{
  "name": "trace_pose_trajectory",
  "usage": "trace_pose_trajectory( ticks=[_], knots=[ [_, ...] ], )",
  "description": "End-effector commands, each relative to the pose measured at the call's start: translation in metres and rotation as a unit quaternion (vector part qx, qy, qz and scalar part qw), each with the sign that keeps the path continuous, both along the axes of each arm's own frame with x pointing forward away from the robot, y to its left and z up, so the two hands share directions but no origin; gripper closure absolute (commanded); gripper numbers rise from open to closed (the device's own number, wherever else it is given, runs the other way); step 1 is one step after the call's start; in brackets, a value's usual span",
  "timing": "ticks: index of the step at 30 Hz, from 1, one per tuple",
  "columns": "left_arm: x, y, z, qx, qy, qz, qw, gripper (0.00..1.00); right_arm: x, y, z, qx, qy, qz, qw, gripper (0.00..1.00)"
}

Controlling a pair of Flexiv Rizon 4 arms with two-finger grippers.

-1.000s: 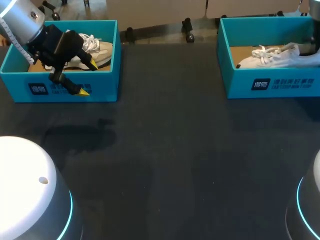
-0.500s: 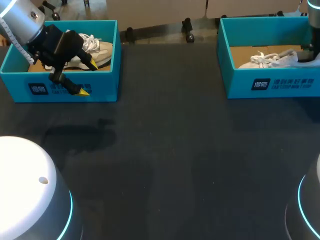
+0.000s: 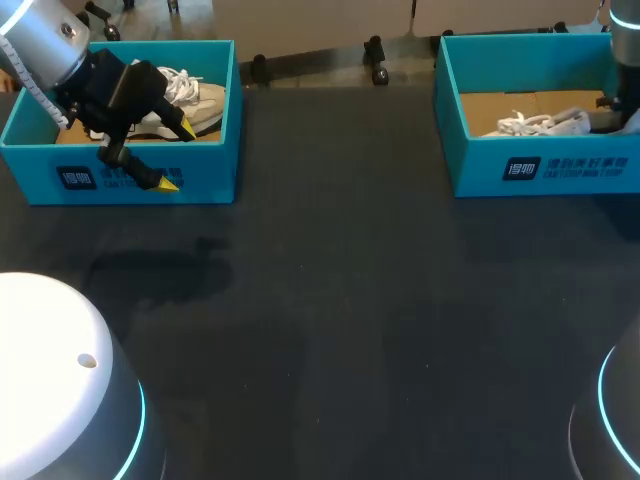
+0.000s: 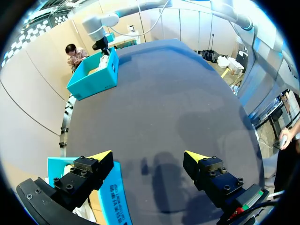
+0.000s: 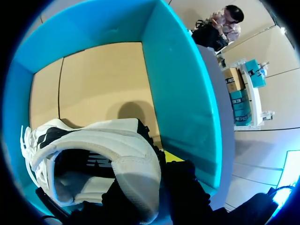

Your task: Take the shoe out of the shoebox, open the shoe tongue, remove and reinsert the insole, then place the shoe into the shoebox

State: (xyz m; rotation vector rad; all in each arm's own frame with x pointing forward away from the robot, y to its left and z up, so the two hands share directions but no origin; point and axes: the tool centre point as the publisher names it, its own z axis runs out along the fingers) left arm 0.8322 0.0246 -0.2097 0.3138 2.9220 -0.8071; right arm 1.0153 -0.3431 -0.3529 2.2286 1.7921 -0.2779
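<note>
A white sneaker (image 3: 540, 124) lies low in the right teal shoebox (image 3: 540, 165), toe toward the table's middle. My right arm (image 3: 625, 70) comes down into that box at its far right end. In the right wrist view my right gripper (image 5: 158, 161) is shut on the sneaker's (image 5: 93, 159) heel collar, with one yellow tip showing beside the box wall (image 5: 183, 93). A second white sneaker (image 3: 195, 100) rests in the left teal shoebox (image 3: 120, 180). My left gripper (image 3: 177, 156) hangs open over that box's front wall, with nothing between its fingers (image 4: 101, 157).
The two shoeboxes stand at the table's far left and far right. Dark tabletop (image 3: 330, 300) stretches between them and toward the near edge. The left wrist view shows the right shoebox (image 4: 93, 77) far across the table.
The sneaker in the right box has gone down, deeper into the box, with my right gripper on it. The left arm has not moved.
</note>
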Motion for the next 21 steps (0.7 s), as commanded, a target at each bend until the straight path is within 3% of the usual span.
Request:
trace_pose_trajectory(
  ticks=[1, 11, 12, 14, 21],
  knots=[
    [0.0012, 0.0000, -0.0001, 0.001, 0.001, -0.001, 1.000, 0.00, 0.0036, -0.0008, -0.0039, 0.003, 0.001, -0.003, 1.000, 1.00],
    [0.0012, 0.0000, -0.0001, 0.001, 0.001, -0.001, 1.000, 0.00, 0.0041, -0.0046, -0.0049, -0.002, 0.004, -0.010, 1.000, 1.00],
    [0.0012, 0.0000, -0.0001, 0.001, 0.001, -0.001, 1.000, 0.00, 0.0040, -0.0048, -0.0043, -0.002, 0.003, -0.011, 1.000, 0.86],
    [0.0012, 0.0000, -0.0001, 0.001, 0.001, -0.001, 1.000, 0.00, 0.0038, -0.0053, -0.0028, -0.004, 0.002, -0.011, 1.000, 0.72],
    [0.0012, 0.0000, -0.0001, 0.001, 0.001, -0.001, 1.000, 0.00, 0.0029, -0.0051, 0.0019, -0.008, -0.001, -0.015, 1.000, 0.65]
  ],
)
